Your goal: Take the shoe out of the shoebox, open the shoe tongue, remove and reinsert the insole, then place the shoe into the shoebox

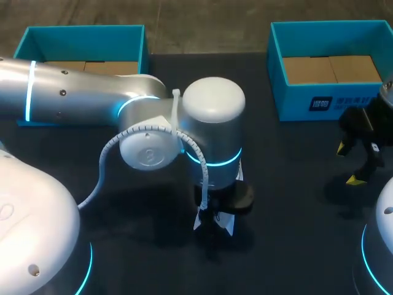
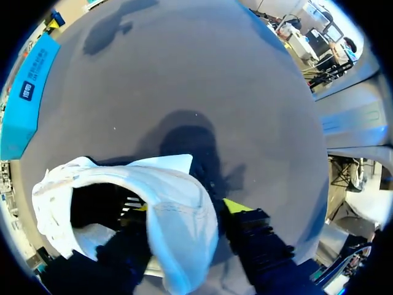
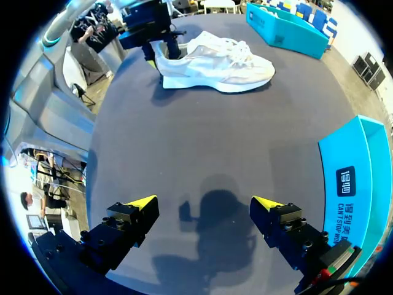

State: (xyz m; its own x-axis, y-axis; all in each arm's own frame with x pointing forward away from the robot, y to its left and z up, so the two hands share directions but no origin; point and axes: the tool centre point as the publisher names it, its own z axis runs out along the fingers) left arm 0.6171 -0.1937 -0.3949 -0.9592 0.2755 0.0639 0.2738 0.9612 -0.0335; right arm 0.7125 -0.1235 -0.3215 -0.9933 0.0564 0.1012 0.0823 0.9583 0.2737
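Note:
A white shoe (image 3: 215, 61) sits upright on the dark table, mostly hidden under my left arm in the head view, where only a white bit (image 1: 228, 225) shows. My left gripper (image 2: 189, 207) straddles the shoe's heel (image 2: 178, 215), one finger inside the opening and the other outside, and both are closing on the heel wall. The right wrist view shows that gripper (image 3: 153, 52) at the heel end. My right gripper (image 3: 204, 201) hangs open over bare table near the right shoebox (image 1: 334, 101), far from the shoe, with nothing between its fingers (image 1: 347, 164).
Two blue shoeboxes with cardboard bottoms stand at the back: one at the left (image 1: 83, 37), one at the right (image 3: 359, 178). My left arm's elbow (image 1: 212, 123) looms over the table's middle. Bare dark table lies between the shoe and my right gripper.

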